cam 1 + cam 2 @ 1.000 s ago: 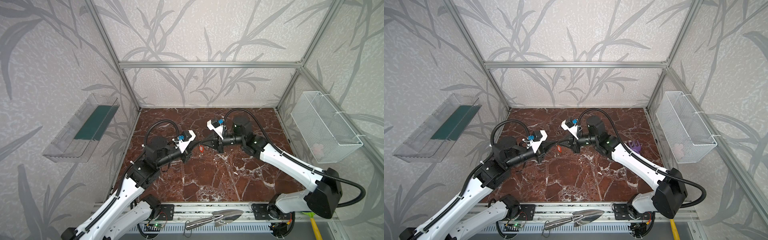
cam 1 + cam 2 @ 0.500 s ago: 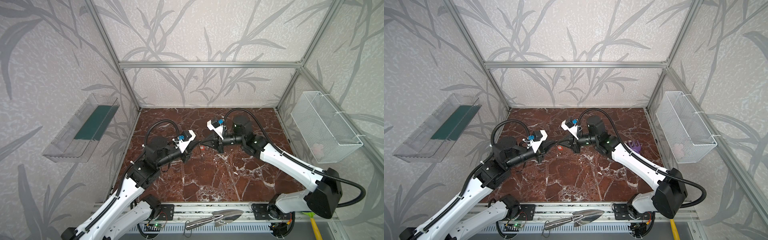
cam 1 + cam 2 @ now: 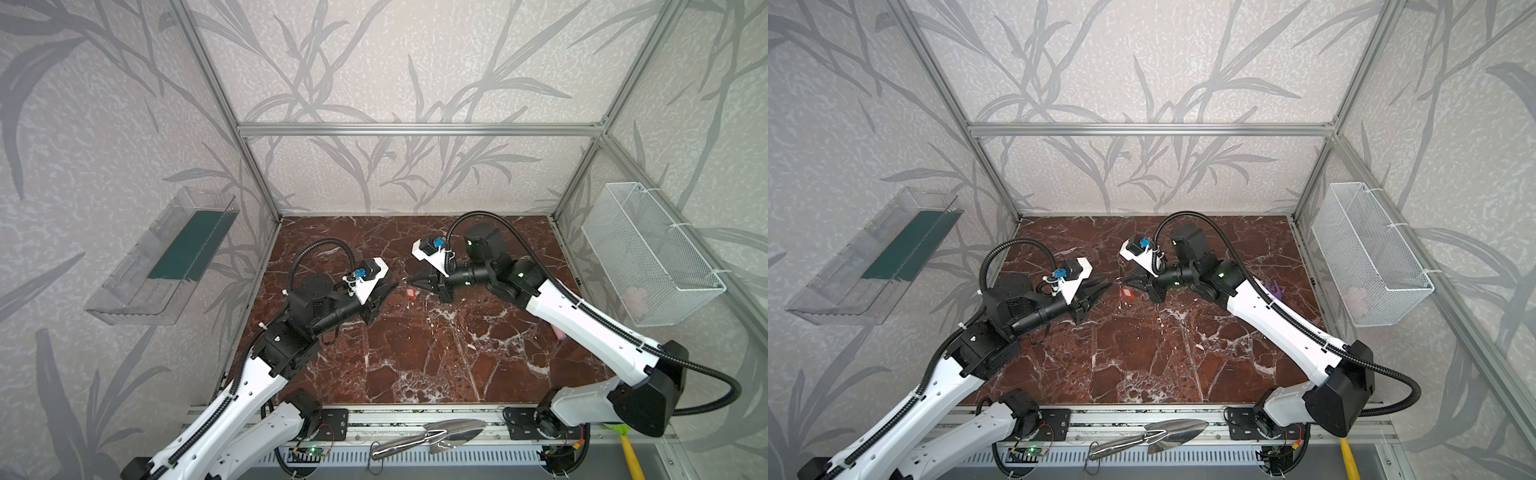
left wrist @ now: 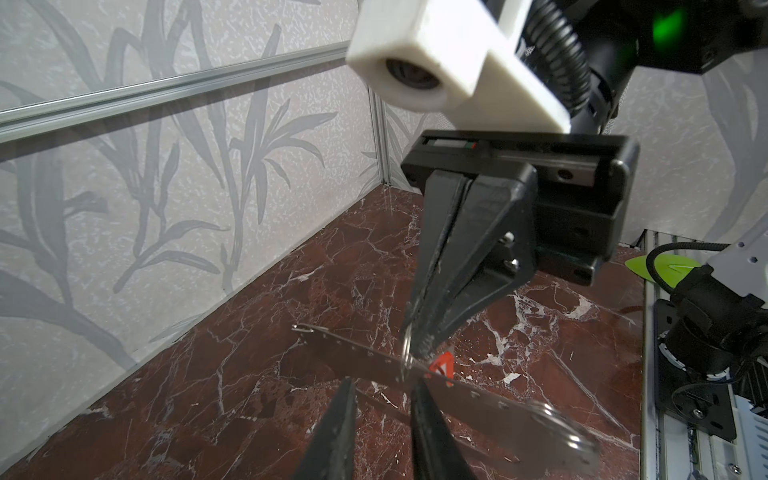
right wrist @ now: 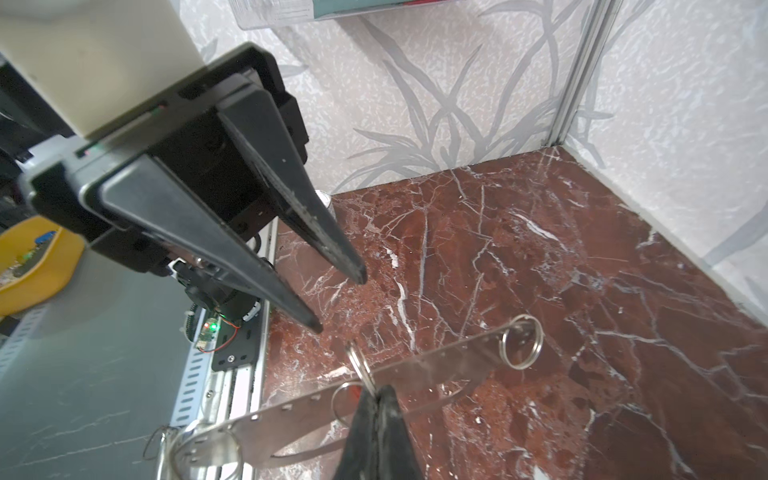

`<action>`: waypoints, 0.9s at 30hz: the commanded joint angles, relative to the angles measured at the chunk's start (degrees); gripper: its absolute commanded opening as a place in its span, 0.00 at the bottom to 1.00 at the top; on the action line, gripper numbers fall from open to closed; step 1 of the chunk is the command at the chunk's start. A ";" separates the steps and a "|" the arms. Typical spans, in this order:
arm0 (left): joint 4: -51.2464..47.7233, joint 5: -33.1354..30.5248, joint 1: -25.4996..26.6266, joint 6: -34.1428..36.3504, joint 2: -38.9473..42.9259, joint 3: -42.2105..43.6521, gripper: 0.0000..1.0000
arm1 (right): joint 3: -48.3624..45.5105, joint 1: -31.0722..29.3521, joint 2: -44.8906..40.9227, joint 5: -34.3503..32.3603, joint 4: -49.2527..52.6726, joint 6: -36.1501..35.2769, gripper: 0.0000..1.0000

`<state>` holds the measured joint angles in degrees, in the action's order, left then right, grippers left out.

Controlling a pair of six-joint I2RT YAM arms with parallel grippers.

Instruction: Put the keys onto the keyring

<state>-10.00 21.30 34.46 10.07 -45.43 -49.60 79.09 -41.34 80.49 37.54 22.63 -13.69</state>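
Your right gripper (image 5: 377,401) had its jaws pressed together on the keyring's wire loop (image 5: 360,365), right at the fingertips. The grey key plate (image 5: 415,374) hung across that loop, apparently threaded on it, though the wrist views did not fully settle this. Your left gripper (image 5: 338,303) stood just beside it with jaws spread, touching nothing.

The plate looked thin, stiff, light and slick. On one thin wire it would likely pivot and swing at a nudge. If you took it, a pinch across its flat faces on a solid stretch by the dotted edge looked safest, not over the cutout. The loop looked springy and could slide out of a tip pinch.

The keyring (image 3: 411,293), with its red tag, hung between both grippers above the far middle of the marble tabletop (image 3: 415,353).
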 commanded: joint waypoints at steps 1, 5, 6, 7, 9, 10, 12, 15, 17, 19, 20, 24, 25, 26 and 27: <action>-1.63 1.67 0.00 -0.11 -0.50 -2.62 0.24 | 5.39 -0.53 1.51 -3.06 10.04 -7.95 0.00; -1.55 4.77 0.08 -0.91 -1.32 -2.98 0.23 | 10.37 -1.68 3.63 -5.18 17.45 -13.57 0.00; -1.36 5.04 0.05 -1.09 -1.49 -3.05 0.23 | 11.28 -1.88 4.06 -5.36 18.75 -14.60 0.00; -1.33 5.19 0.04 -1.10 -1.49 -3.11 0.23 | 12.08 -2.15 4.52 -5.37 20.06 -15.67 0.00; -0.75 5.32 0.00 -1.34 -1.34 -2.82 0.22 | 13.58 -2.81 5.33 -5.96 22.10 -17.49 0.00; -0.43 5.33 0.05 -1.43 -1.33 -2.62 0.22 | 14.15 -3.07 5.68 -6.16 22.81 -18.08 0.00; 0.23 5.16 0.04 -1.79 -1.24 -2.41 0.22 | 15.25 -3.61 6.40 -6.33 24.11 -19.19 0.00; 0.08 5.76 0.00 -1.89 -1.57 -2.56 0.22 | 16.52 -4.49 7.28 -7.23 25.59 -20.05 0.00; -0.48 6.57 0.03 -1.89 -2.18 -2.95 0.22 | 16.98 -4.79 7.56 -7.31 25.79 -20.20 0.00; -1.26 7.27 0.03 -1.81 -3.02 -3.44 0.22 | 17.27 -5.01 7.67 -7.30 25.79 -20.15 0.00; -1.87 7.67 0.11 -1.56 -3.41 -3.69 0.21 | 17.24 -5.06 7.68 -7.35 25.69 -20.07 0.00; -2.95 8.61 0.15 -1.19 -4.58 -4.10 0.19 | 17.15 -5.15 7.53 -7.57 25.09 -19.67 0.00; -2.93 8.86 0.13 -1.19 -4.67 -4.17 0.18 | 17.11 -5.10 7.49 -7.61 25.01 -19.62 0.00; -2.93 9.06 0.15 -1.27 -4.82 -4.26 0.18 | 17.00 -5.11 7.49 -7.72 25.00 -19.63 0.00; -2.92 9.10 0.13 -1.28 -4.89 -4.23 0.18 | 17.04 -5.10 7.49 -7.70 25.01 -19.70 0.00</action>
<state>-12.10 28.69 34.46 8.80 -50.24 -52.16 94.65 -46.15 88.09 29.80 47.31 -32.95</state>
